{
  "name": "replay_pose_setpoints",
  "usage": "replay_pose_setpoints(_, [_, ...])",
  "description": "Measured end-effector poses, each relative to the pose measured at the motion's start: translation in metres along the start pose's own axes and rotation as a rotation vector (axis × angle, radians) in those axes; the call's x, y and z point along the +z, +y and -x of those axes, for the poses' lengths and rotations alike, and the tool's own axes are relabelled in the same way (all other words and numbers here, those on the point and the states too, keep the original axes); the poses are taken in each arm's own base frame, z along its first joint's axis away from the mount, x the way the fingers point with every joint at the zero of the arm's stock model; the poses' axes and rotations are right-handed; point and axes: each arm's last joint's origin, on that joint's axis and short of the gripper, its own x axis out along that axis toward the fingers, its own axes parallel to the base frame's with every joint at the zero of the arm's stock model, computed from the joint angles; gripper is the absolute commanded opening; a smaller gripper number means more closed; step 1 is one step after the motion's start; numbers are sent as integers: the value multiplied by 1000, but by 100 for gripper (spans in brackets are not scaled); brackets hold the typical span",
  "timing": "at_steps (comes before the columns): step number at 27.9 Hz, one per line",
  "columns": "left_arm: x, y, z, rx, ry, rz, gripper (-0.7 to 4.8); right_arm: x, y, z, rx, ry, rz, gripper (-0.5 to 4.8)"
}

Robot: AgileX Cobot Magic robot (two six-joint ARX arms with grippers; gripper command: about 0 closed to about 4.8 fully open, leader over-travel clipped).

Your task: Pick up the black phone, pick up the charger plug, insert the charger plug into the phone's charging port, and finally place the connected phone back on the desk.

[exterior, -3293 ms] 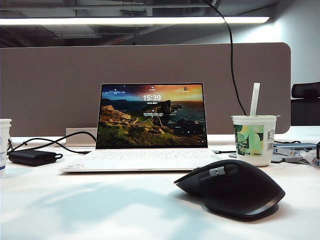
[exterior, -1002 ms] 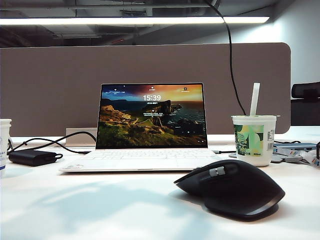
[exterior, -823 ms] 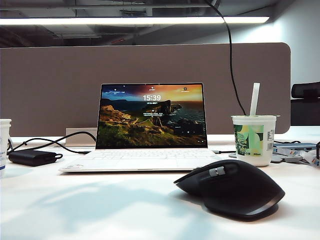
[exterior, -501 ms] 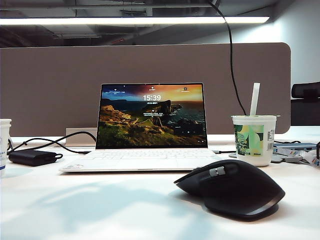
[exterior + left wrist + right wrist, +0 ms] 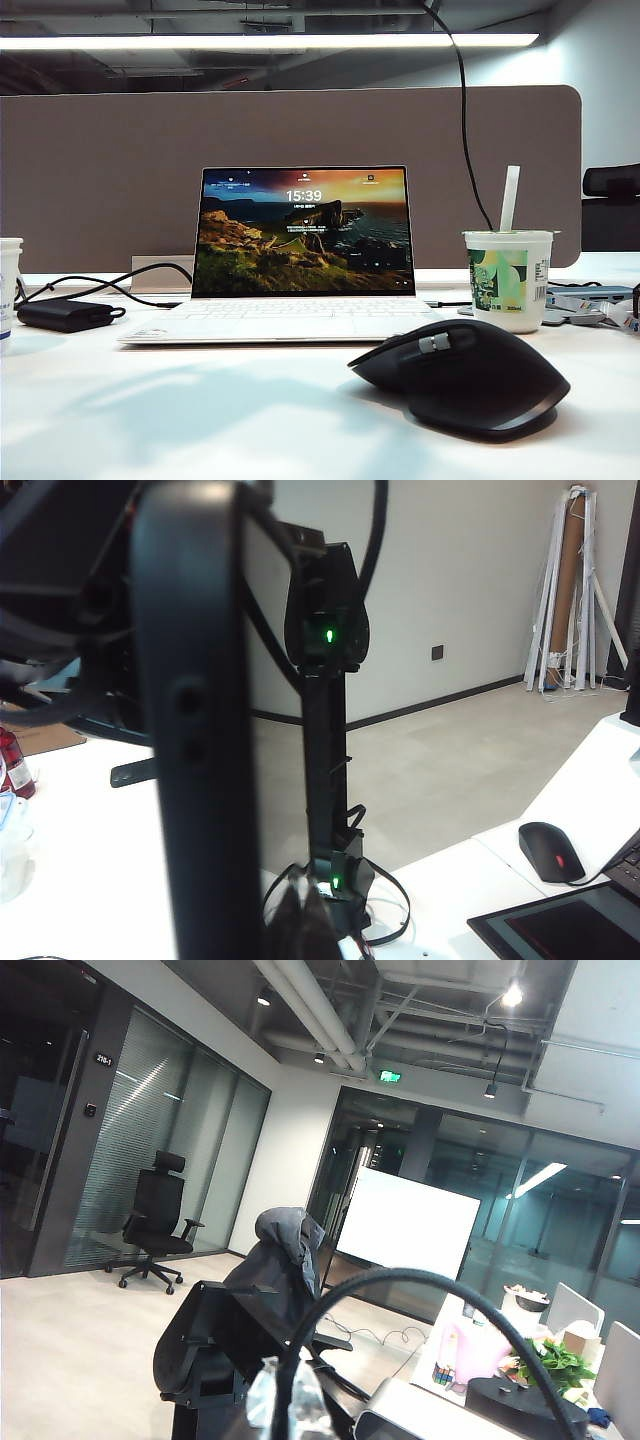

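Observation:
No gripper, phone or plug shows in the exterior view, only the white desk (image 5: 200, 420) and a thin black cable (image 5: 463, 110) hanging from above. In the left wrist view the black phone (image 5: 190, 780) stands edge-on close to the camera, its glossy face beside my left gripper (image 5: 300, 925), which is shut on it. The charging port cannot be made out. In the right wrist view my right gripper (image 5: 285, 1405) is shut on the charger's black cable (image 5: 420, 1278), which arcs up and over from between the clear fingertips (image 5: 262, 1395). The charger plug itself is hidden.
An open white laptop (image 5: 300, 250) sits mid-desk before the grey-brown divider (image 5: 100, 170). A black mouse (image 5: 465, 380) lies at the front right, and a cup with a straw (image 5: 508, 280) stands behind it. A black power brick (image 5: 62, 315) lies at the left.
The hanging black cable at the top of the exterior view has shifted slightly to the right. Nothing on the desk has moved.

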Motion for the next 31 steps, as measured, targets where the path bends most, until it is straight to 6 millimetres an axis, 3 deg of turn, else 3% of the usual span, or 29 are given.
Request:
replay_pose_setpoints(23, [4,0,0,3,-6,-4,-6,-8,1,3,-25,0,-26,-4])
replay_pose_setpoints(27, [4,0,0,3,-6,-3,-7,-9,1,3,-26,0,-27,101])
replay_pose_setpoints(31, [10,-3,0,-13,-8,-50,-7,-16,-3,6,-31,38,-109,121])
